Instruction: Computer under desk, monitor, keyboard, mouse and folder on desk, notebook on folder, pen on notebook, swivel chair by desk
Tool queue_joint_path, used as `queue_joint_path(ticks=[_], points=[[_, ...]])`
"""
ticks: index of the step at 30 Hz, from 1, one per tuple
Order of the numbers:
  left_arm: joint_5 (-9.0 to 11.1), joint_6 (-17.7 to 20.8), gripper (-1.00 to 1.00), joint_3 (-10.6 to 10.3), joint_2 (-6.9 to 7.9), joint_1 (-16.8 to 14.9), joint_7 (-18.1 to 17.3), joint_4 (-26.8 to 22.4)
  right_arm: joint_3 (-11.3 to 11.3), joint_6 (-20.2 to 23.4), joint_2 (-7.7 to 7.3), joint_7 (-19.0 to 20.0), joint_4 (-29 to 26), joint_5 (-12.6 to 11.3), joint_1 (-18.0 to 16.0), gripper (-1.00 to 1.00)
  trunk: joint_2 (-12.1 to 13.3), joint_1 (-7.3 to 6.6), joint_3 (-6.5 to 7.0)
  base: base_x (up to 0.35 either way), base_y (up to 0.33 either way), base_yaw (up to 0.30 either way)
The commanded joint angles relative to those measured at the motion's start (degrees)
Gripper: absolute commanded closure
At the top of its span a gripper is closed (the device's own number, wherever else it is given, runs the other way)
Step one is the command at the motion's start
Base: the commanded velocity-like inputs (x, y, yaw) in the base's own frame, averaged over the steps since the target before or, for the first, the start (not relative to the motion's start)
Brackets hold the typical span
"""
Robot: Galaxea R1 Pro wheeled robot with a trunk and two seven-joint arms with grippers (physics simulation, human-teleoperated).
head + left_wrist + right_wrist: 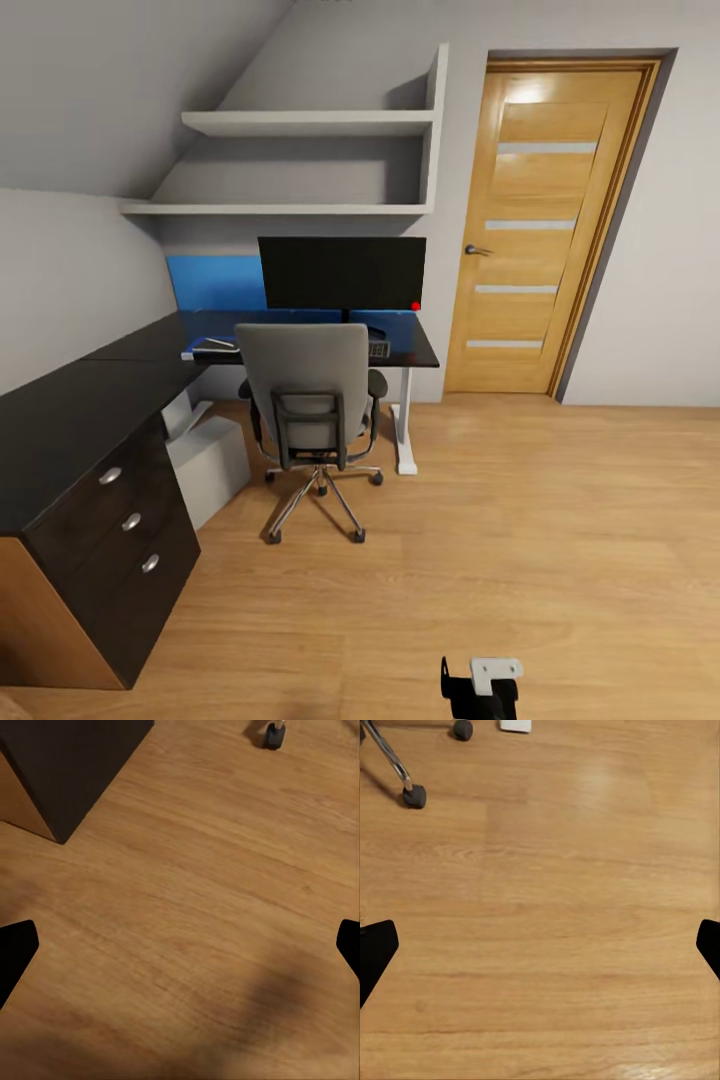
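The black monitor (342,272) stands on the glossy black desk (70,410). The grey swivel chair (310,400) sits pushed up to the desk, its backrest toward me hiding the seat; the folder is hidden. One end of the keyboard (378,349) peeks out right of the backrest. A small flat light object (214,346) lies on the desk left of the chair; I cannot tell if it is the notebook or pen. The mouse is hidden. The light-grey computer (208,468) stands under the desk. My left gripper (180,952) and right gripper (540,952) hang open over bare floor.
A blue upright panel (215,283) stands behind the monitor. The black drawer unit (120,540) is at the left and its corner (67,765) is close to my left gripper. A chair castor (414,795) and a wooden door (545,220) are nearby. Wood floor (520,540) spreads to the right.
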Motion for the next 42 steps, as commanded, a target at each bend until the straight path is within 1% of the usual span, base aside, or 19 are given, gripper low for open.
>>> queue_joint_path(ticks=[1,4,7,10,12,14,15,17,18,21,30,34,42], points=[[0.1,-1.2,-1.00,-0.5,0.00,0.4,0.4,0.0,0.5,-1.4,0.00,-0.2,0.2,-0.4,0.0,-1.00,0.4,-0.23,0.13,0.000,0.000,0.000],[0.1,-2.2,-1.00,-0.5,0.00,0.7,0.4,0.0,0.5,-3.5,-0.07,-0.2,0.9,-0.4,0.4,-1.00,1.6,-0.89,0.67,0.000,0.000,0.000],[0.1,-3.0,-1.00,-0.5,0.00,0.9,0.4,0.0,0.5,-7.8,-0.31,-0.2,1.8,-0.3,2.0,-1.00,2.8,-1.55,1.21,0.000,0.000,0.000],[0.0,-3.2,-1.00,-0.6,0.00,1.0,0.4,0.0,0.5,-10.4,-0.69,-0.2,2.0,-0.3,3.3,-1.00,4.0,-2.21,1.75,0.000,0.000,0.000],[0.0,-3.7,-1.00,-0.6,-0.04,1.0,0.3,0.0,0.4,-13.0,-1.04,-0.2,2.2,-0.3,4.6,-1.00,4.8,-2.65,2.11,0.000,0.000,0.000],[0.0,-5.2,-1.00,-0.6,-0.09,1.1,0.3,0.0,0.5,-17.2,-1.57,-0.2,2.2,-0.3,7.0,-1.00,5.6,-3.09,2.46,0.000,0.000,0.000],[0.0,-6.5,-1.00,-0.7,-0.19,1.3,0.3,0.0,0.4,-18.5,-1.75,-0.2,2.2,-0.3,7.6,-1.00,6.0,-3.31,2.64,0.000,0.000,0.000],[0.0,-7.6,-1.00,-0.7,-0.44,1.7,0.3,0.0,0.4,-21.3,-2.13,-0.2,2.2,-0.4,8.8,-1.00,6.8,-3.75,3.00,0.000,0.000,0.000],[0.0,-8.3,-1.00,-0.7,-0.78,2.0,0.3,0.0,0.4,-23.7,-2.56,-0.2,2.3,-0.4,9.6,-1.00,7.2,-3.97,3.18,0.000,0.000,0.000],[0.0,-9.2,-1.00,-0.7,-1.41,2.4,0.3,0.0,0.5,-26.1,-3.06,-0.2,2.3,-0.4,10.6,-1.00,8.4,-4.63,3.72,0.000,0.000,0.000],[-0.1,-9.5,-1.00,-0.7,-1.90,2.7,0.4,0.0,0.4,-26.5,-3.66,-0.2,2.3,-0.5,12.5,-1.00,12.0,-6.60,5.34,0.000,0.000,0.000],[0.0,-9.4,-1.00,-0.7,-1.92,2.7,0.4,0.0,0.4,-26.5,-4.66,-0.2,2.3,-0.5,13.6,-1.00,12.0,-6.60,5.34,0.000,0.000,0.000],[0.0,-9.3,-1.00,-0.8,-1.93,2.7,0.4,0.0,0.4,-26.5,-5.32,-0.2,2.3,-0.5,14.2,-1.00,12.0,-6.60,5.34,0.000,0.000,0.000]])
